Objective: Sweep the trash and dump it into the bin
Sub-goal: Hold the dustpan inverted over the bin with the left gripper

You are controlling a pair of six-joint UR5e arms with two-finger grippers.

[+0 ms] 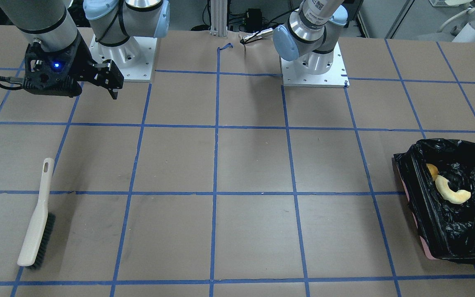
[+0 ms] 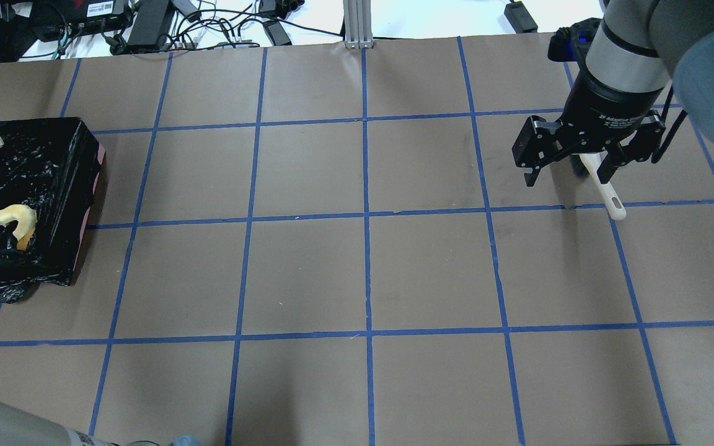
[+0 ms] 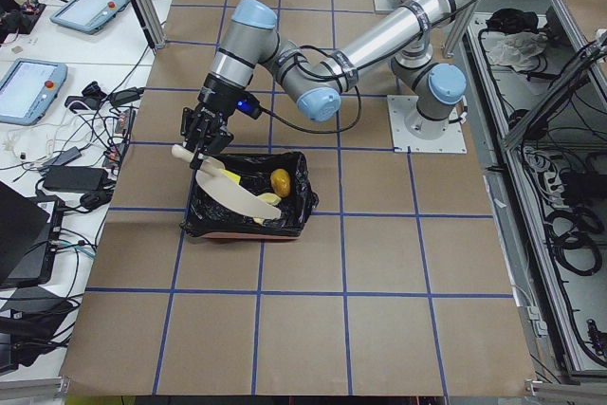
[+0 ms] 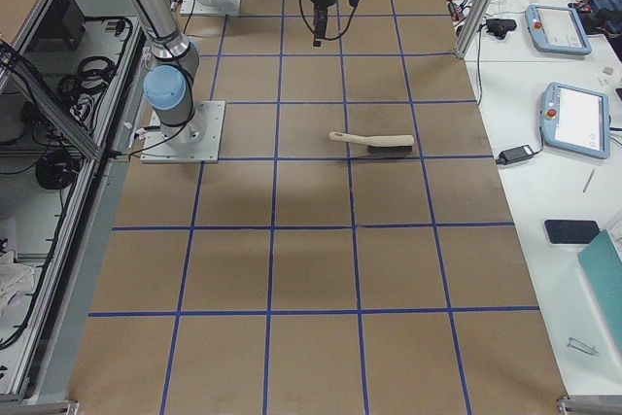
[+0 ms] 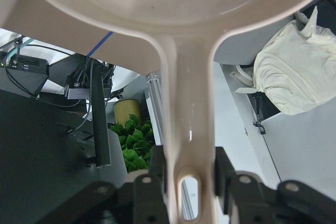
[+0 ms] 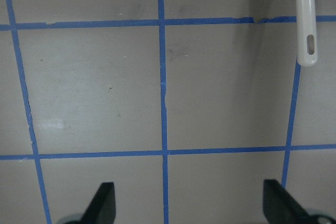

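The bin (image 1: 411, 198) is a pinkish box lined with a black bag at the table's end on my left; it also shows in the overhead view (image 2: 78, 186) and the exterior left view (image 3: 300, 198). In it lie the golden potato (image 1: 432, 170) and the pale rind slice (image 1: 452, 191); a yellow wedge (image 3: 230, 177) is still on the dustpan. My left gripper (image 5: 184, 182) is shut on the handle of the beige dustpan (image 3: 232, 194) and holds it tilted over the bin. My right gripper (image 2: 568, 176) is open and empty above the table, off to the side of the brush (image 2: 605, 189).
The beige brush (image 1: 37, 218) with dark bristles lies flat on the brown paper at my right side of the table, also in the right wrist view (image 6: 307, 19). Blue tape lines grid the table. Cables and devices lie beyond the far edge (image 2: 146, 18).
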